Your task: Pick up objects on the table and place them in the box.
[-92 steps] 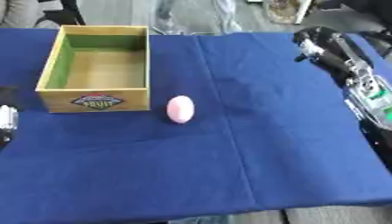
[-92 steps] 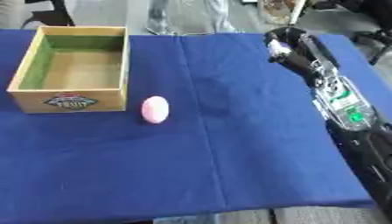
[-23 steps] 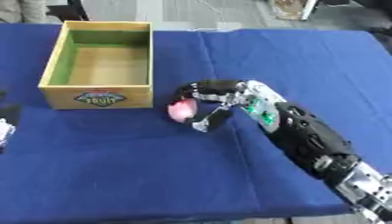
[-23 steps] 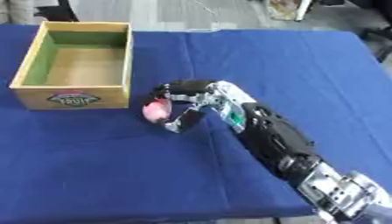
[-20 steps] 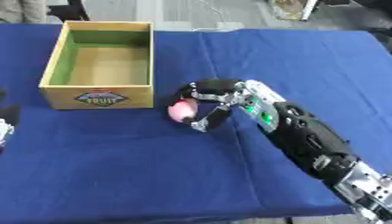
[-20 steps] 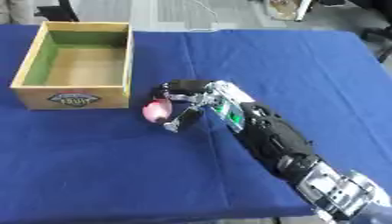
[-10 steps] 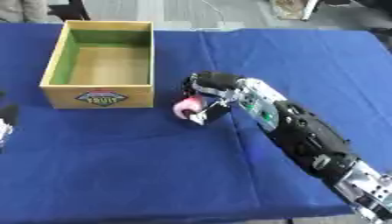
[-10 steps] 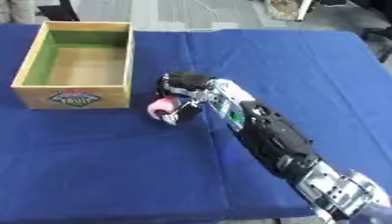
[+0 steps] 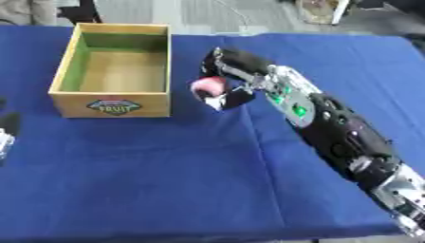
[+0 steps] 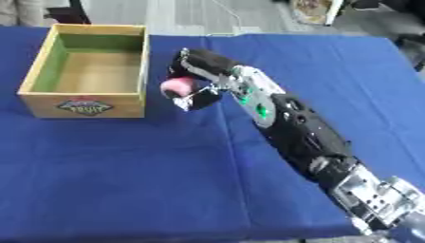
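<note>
On blue tablecloth (image 9: 166, 180), wooden box (image 9: 114, 70); grey floor (image 9: 207, 12) beyond.

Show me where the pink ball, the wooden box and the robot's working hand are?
pink ball (image 9: 207, 86), left eye view, on its rounded pink side.
wooden box (image 9: 110, 107), left eye view, on the front wall by the label.
right hand (image 10: 202, 63), right eye view, on the back of the hand above the ball.
</note>
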### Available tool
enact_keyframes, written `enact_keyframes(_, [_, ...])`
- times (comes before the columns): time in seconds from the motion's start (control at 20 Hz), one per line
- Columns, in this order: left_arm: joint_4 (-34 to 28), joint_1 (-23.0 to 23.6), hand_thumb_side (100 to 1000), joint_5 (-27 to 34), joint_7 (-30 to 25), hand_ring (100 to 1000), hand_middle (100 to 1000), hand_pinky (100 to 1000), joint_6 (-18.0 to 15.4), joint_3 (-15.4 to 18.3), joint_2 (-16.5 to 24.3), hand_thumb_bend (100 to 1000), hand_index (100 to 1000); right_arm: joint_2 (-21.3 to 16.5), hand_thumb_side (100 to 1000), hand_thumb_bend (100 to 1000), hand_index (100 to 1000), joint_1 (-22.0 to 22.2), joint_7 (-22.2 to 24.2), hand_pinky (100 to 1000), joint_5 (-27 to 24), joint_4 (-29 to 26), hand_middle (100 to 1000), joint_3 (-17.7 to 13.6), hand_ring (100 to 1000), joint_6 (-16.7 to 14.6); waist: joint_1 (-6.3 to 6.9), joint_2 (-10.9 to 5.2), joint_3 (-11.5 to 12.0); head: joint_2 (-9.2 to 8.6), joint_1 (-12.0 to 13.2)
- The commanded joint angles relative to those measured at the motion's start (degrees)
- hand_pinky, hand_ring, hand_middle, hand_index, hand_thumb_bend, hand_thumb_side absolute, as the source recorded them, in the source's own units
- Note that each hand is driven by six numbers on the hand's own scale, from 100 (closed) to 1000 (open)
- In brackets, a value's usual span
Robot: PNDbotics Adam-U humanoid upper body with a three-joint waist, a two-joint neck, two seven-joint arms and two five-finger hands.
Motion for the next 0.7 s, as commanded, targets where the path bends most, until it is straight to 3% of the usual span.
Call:
enact_keyframes(0.05, [-1.5, -1.4, 105, 0.4, -0.6, 767, 541, 631, 0.0, -0.8, 0.6, 418, 689, -2.7, 217, 100, 532, -3.0, -0.8, 111, -2.2, -3.0, 382, -2.0, 494, 0.6, -0.08, -0.97, 1.6, -0.88, -0.1])
enact_keyframes(0.4, [-2.2, -4.3, 100, 1.6, -3.1, 767, 541, 631, 0.1, -3.2, 0.7, 420, 689, -3.5, 211, 100, 539, -7.6, -1.5, 123, -5.6, -0.6, 388, -2.6, 504, 2.9, -1.37, -0.27, 9.2, -2.66, -3.7])
enact_keyframes(0.7, [-3.0, -6.5, 100, 2.3, -4.7, 766, 542, 631, 0.2, -4.7, 0.5, 434, 690, -1.8, 216, 100, 555, -10.2, -1.7, 173, -3.9, 6.9, 405, -3.6, 543, 4.0, -2.31, 0.69, 14.4, -4.35, -7.0])
